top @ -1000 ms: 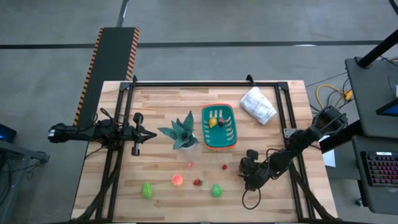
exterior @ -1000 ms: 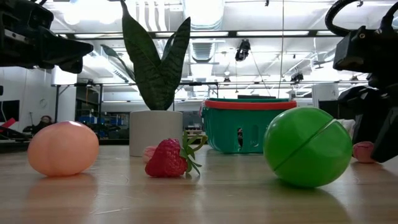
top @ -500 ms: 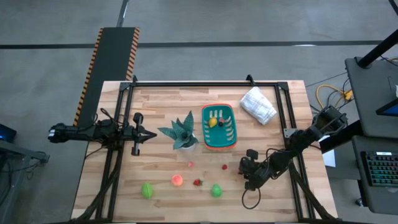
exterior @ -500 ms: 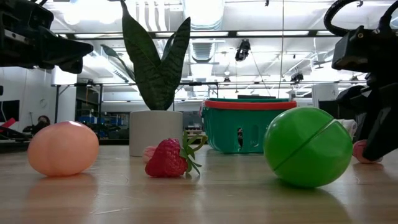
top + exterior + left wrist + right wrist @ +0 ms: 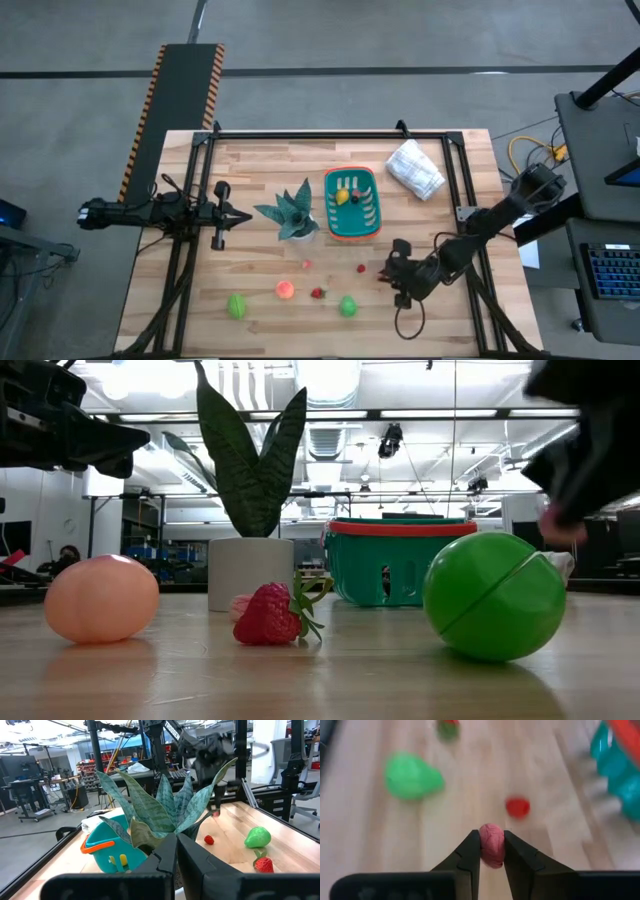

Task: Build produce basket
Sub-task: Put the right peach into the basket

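A light butcher-block wooden table (image 5: 250,165) bears a spiky teal-green potted plant (image 5: 290,212) in a white pot near its middle, and a crumpled white bag (image 5: 414,168) toward its far right corner; a black ramp with orange-striped edges (image 5: 178,100) lies on the grey floor beyond the table

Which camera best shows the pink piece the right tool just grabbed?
Right wrist view: the pink piece sits clamped between the right tool fingers. Low view shows a blurred sliver; high view hides it; left wrist view barely shows it.
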